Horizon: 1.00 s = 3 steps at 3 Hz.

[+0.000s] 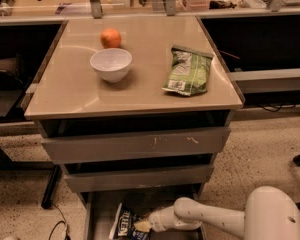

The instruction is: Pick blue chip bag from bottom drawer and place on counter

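Grasp step: gripper (146,226) at the blue chip bag (124,224) in the bottom drawer (101,207), closed or not can't tell; next, confirm hold, lift clear, up to bench (80,89).
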Each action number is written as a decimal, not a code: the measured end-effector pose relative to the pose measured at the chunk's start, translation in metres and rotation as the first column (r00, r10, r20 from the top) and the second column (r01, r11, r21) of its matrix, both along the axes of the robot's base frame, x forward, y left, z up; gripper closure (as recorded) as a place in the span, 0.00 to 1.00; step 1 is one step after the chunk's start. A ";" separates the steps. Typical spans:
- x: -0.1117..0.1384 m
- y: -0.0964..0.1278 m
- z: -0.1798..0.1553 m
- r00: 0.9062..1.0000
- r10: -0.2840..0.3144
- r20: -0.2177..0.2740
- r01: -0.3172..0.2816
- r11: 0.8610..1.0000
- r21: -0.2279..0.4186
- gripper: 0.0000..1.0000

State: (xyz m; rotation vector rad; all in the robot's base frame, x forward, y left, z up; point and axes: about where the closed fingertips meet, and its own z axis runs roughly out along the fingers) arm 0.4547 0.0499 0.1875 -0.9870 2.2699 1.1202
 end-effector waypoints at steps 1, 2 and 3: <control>0.004 -0.009 0.026 1.000 -0.014 -0.014 0.014 0.999 0.046 1.00; -0.001 -0.027 0.068 1.000 -0.018 -0.008 0.018 0.999 0.032 1.00; -0.001 -0.024 0.077 1.000 -0.004 -0.008 0.004 0.999 0.032 1.00</control>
